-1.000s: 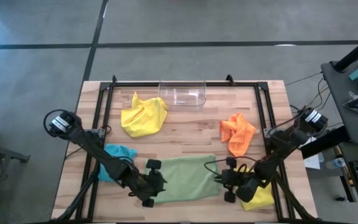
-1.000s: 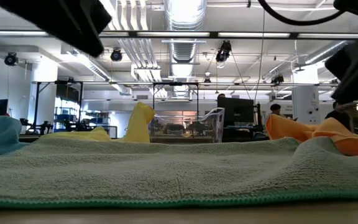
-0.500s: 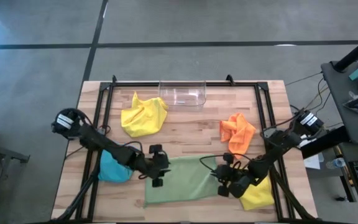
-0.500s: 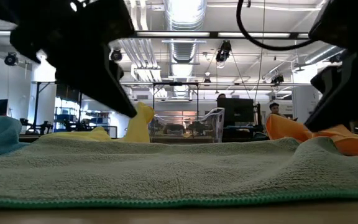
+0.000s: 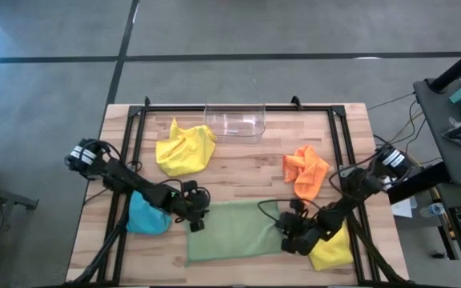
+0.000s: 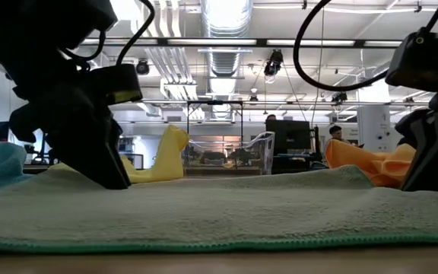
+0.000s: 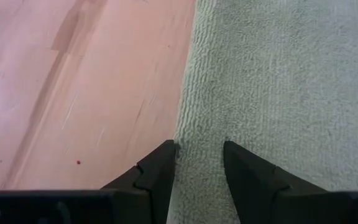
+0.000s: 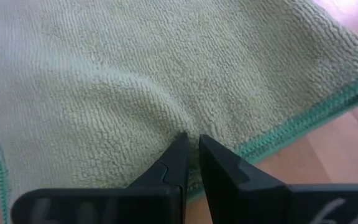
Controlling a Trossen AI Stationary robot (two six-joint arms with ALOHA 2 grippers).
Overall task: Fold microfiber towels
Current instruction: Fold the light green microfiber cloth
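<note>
A pale green microfiber towel (image 5: 232, 230) lies spread flat on the wooden table near its front edge. My left gripper (image 7: 201, 146) is open at the towel's far edge, close to the far-left corner (image 5: 202, 210). One fingertip is over the edge and the other over the cloth. My right gripper (image 8: 191, 140) is shut on the towel near its right hem (image 5: 282, 232). In the low view the left gripper (image 6: 105, 171) and the right gripper (image 6: 426, 179) both stand low at the towel. My left gripper slants down at the towel's far edge (image 7: 188, 118), which lies flat between its open fingers. I cannot tell whether the tips touch the cloth. My right gripper pinches a small raised ridge of cloth (image 8: 180, 121) between its two fingers, just inside the dark green right hem (image 8: 291, 124). The fingers slant down from the table's right. The towel lies on the table all around the pinch.
A yellow towel (image 5: 184, 148) and a clear plastic bin (image 5: 234, 120) lie at the back, and an orange towel (image 5: 304, 172) at the right. A light blue towel (image 5: 146, 214) lies under the left arm and a second yellow towel (image 5: 332, 252) under the right. A black frame (image 5: 238, 106) rims the table.
My left gripper has gone from the towel's near-left corner toward the far edge and down to the far-left corner, rolling somewhat, its opening unchanged. My right gripper has sunk a little, and the hump at the towel's right side has flattened.
</note>
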